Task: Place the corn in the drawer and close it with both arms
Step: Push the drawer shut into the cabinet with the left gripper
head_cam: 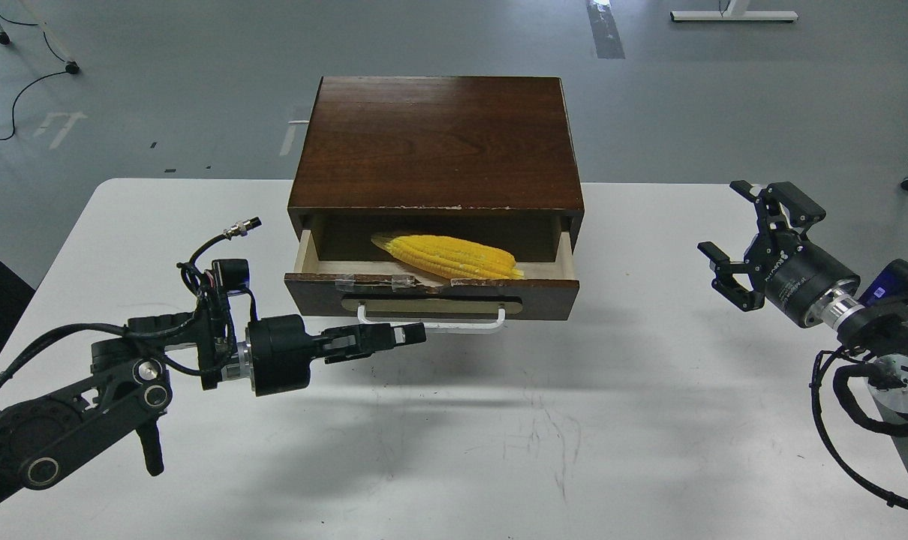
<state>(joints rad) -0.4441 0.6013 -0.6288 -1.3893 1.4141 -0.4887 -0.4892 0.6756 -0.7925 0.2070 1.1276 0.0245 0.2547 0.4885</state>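
Lying inside the open drawer (431,289), the corn (448,256) shows you a bright yellow cob with neat rows of kernels, tapering to a point at its left end and resting against the inside of the drawer front. You see that front is dark brown and chipped along its top edge, with a white bar handle (431,321) below. Your left gripper (413,335) has its fingers pressed together, tips just in front of the handle. Your right gripper (739,236) hangs well apart at the right, fingers spread wide. You find the dark wooden box (437,142) standing at the far edge of a white table (499,435), scuffed near its middle. Beyond lies grey floor with cables at far left.
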